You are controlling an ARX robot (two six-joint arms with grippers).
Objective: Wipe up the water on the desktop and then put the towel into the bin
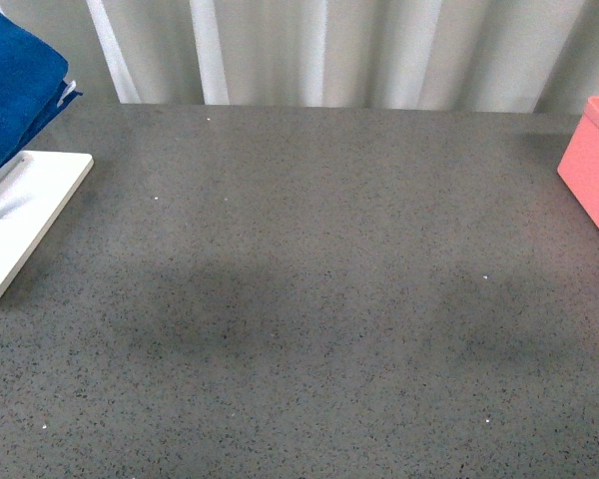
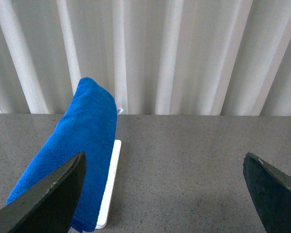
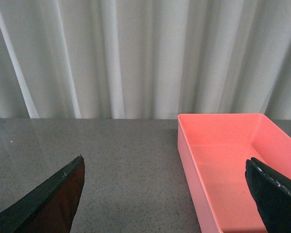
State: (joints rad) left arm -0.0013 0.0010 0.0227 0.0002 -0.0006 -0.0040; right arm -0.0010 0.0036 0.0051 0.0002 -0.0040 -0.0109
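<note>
— Now, where do we find the towel (image 1: pixel 15 90) in this figure?

— At the far left edge of the desktop (image 1: pixel 309 299), hung high over a white stand (image 1: pixel 40 200). The left wrist view shows it as a thick blue fold sloping down over the stand's flat base. It is well apart from the bin (image 1: pixel 594 170) at the far right.

— And the tools?

— Both idle. The left gripper (image 2: pixel 163 160) has its jaws spread wide with nothing between them, and the towel shows partly behind one jaw. The right gripper (image 3: pixel 165 162) is likewise spread and empty, with the bin lying just beyond one jaw.

— How do we expect the cloth to handle?

— We judge it light, soft and fluffy. It should sag and unfold rather than keep its shape, and a firm pinch should hold it without slipping. We would take it on the upper part of the fold, pinching through all the layers, so that it lifts clear of its support in one bundle.

— What of the surface to be wiped?

— We note two dim darker patches (image 1: pixel 210 309) on the near desktop, but we cannot tell whether they are wet film or shadow.
</note>
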